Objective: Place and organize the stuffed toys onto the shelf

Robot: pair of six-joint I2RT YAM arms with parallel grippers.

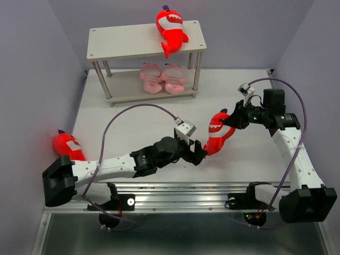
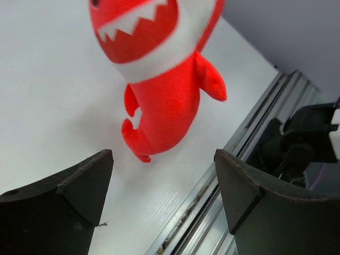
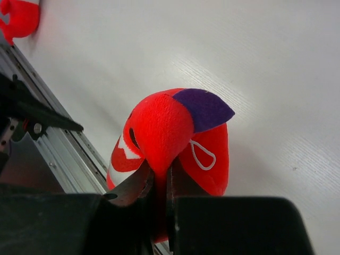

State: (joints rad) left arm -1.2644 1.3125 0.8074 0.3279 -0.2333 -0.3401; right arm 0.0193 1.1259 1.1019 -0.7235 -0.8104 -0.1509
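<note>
My right gripper (image 1: 229, 121) is shut on a red shark (image 1: 218, 133), pinching its head (image 3: 162, 133) and holding it above the table. My left gripper (image 1: 197, 152) is open and empty just below the shark's tail (image 2: 135, 146). The shelf (image 1: 146, 41) stands at the back. A second red shark (image 1: 171, 29) sits on its top board, at the right. Two pink striped toys (image 1: 162, 78) lie side by side on the lower board. A third red shark (image 1: 68, 145) lies at the table's left edge beside the left arm's base; it also shows in the right wrist view (image 3: 18, 18).
A metal rail (image 1: 186, 188) runs along the table's near edge. A purple cable (image 1: 133, 111) loops over the table from the left arm. Grey walls close in the left, back and right.
</note>
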